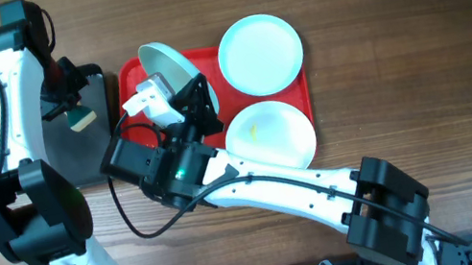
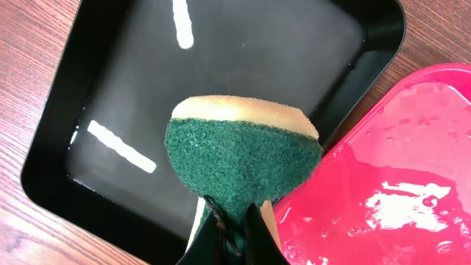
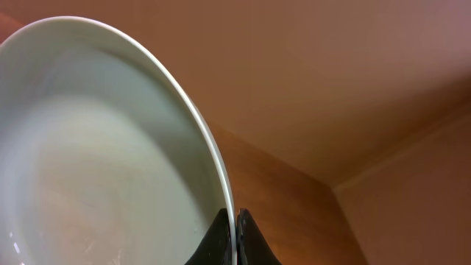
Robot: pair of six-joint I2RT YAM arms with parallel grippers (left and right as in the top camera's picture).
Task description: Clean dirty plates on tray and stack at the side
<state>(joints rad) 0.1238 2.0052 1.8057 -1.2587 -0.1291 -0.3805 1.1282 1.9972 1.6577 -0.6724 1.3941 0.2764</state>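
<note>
The brown table [image 1: 415, 42] was the biggest thing, and the red tray [image 1: 203, 58] sat in the middle of it. The black tray [image 1: 75, 159] lay just beside it, at its 9 o'clock. It looked shiny, maybe with water, so I think that was the place to wet the sponge.

Two plates lay flat on the red tray. One [image 1: 260, 53] was at 1 o'clock and looked clean. The other [image 1: 269, 134] was at 4 o'clock and had a small yellow spot, so I think it needed washing.

The third plate [image 3: 110, 147] was up on its edge at 11 o'clock. My right hand [image 3: 235, 224] pinched its rim tight. I held it tipped like that so its inside faced my other hand.

The sponge [image 2: 243, 158] was yellow with a rough green side. My left hand [image 2: 232, 234] was clamped on its top end, with the green side out for scrubbing. It hung over the black tray, near the edge by the red tray. The sponge and the plate were apart, so no stack had been made at the side.
</note>
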